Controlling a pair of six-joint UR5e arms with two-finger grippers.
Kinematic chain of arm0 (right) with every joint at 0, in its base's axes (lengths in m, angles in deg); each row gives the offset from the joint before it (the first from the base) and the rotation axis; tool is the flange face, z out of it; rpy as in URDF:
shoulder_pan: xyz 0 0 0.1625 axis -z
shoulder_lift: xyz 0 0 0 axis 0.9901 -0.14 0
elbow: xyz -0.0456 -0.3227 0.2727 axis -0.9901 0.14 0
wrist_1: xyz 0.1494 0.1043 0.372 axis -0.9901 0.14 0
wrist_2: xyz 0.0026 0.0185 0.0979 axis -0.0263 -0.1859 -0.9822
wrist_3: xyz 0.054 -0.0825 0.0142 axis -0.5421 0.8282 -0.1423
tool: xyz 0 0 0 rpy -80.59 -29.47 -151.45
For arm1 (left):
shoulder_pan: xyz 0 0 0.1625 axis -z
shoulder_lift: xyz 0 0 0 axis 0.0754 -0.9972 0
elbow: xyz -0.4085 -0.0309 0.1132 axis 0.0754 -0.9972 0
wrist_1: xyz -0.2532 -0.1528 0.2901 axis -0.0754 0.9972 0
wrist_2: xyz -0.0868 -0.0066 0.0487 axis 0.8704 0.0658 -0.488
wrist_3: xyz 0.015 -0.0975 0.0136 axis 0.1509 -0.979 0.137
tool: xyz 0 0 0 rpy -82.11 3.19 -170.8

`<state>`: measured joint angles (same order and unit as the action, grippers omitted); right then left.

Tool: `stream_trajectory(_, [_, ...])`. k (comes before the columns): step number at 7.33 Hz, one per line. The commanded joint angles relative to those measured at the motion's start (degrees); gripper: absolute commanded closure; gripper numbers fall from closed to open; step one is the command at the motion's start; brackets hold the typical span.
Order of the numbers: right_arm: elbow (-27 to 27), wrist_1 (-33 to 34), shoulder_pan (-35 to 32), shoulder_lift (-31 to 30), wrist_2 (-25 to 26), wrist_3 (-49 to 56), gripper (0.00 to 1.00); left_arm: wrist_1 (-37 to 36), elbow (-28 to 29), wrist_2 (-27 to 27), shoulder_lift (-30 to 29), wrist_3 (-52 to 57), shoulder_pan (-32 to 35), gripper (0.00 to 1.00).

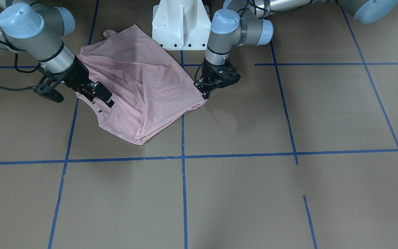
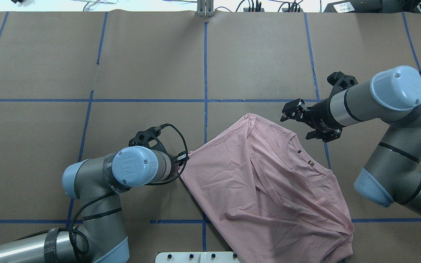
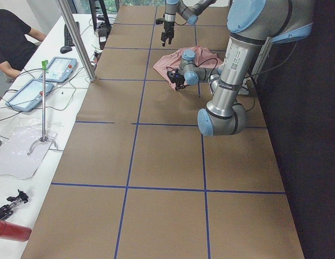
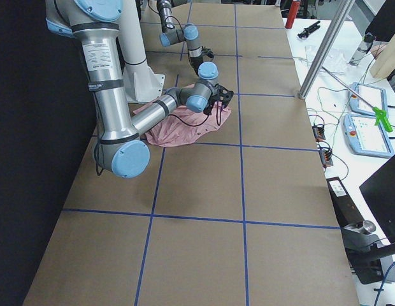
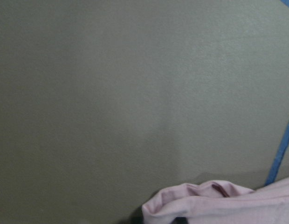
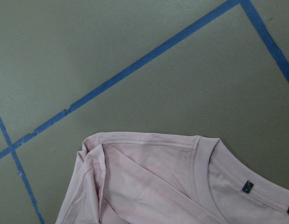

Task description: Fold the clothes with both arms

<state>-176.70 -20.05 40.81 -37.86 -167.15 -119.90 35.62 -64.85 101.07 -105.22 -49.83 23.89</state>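
Observation:
The pale pink T-shirt (image 1: 140,90) lies crumpled and partly folded on the brown table near the robot base; no print shows. It also appears in the overhead view (image 2: 261,182). My left gripper (image 1: 205,94) is low at the shirt's pointed hem corner and looks shut on it (image 2: 184,159). The left wrist view shows that bunched corner (image 5: 200,205), but no fingers. My right gripper (image 2: 296,124) is open and hovers well above the shoulder beside the collar (image 1: 104,97). The right wrist view shows the shoulder and collar (image 6: 154,186) with small dark tags (image 6: 247,186).
The white pedestal base (image 1: 181,24) stands right behind the shirt. Blue tape lines (image 1: 183,155) mark squares on the brown table. Beside the table, a bench holds teach pendants (image 3: 59,67) and cables, with a person (image 3: 11,38) sitting there.

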Motion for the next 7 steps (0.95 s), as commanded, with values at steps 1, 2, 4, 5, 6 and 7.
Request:
stream_trajectory(1, [0.2,0.1,0.4,1.1,-0.2,0.0,0.00,-0.4,-0.1,-0.2,-0.2,5.7,3.6,1.00])
stream_trajectory(2, [0.2,0.2,0.7,1.2,-0.5,0.0,0.00,0.1,0.2,-0.1,-1.0,9.6,7.1,1.00])
stream_trajectory(4, [0.0,0.2,1.2,1.2,0.0,-0.1,0.00,3.7,11.1,-0.1,-8.2,13.1,14.8,1.00])
stream_trajectory(5, [-0.1,0.2,1.2,1.2,0.3,-0.3,0.00,11.4,22.4,-0.1,-13.1,13.3,18.1,1.00])
stream_trajectory(6, [0.0,0.2,1.2,1.1,0.7,-0.6,0.00,18.5,34.2,-0.1,-18.1,15.5,20.5,1.00])
stream_trajectory(7, [-0.1,0.2,1.2,1.2,1.7,-0.7,0.00,20.7,39.0,-0.1,-19.8,20.0,23.9,1.00])
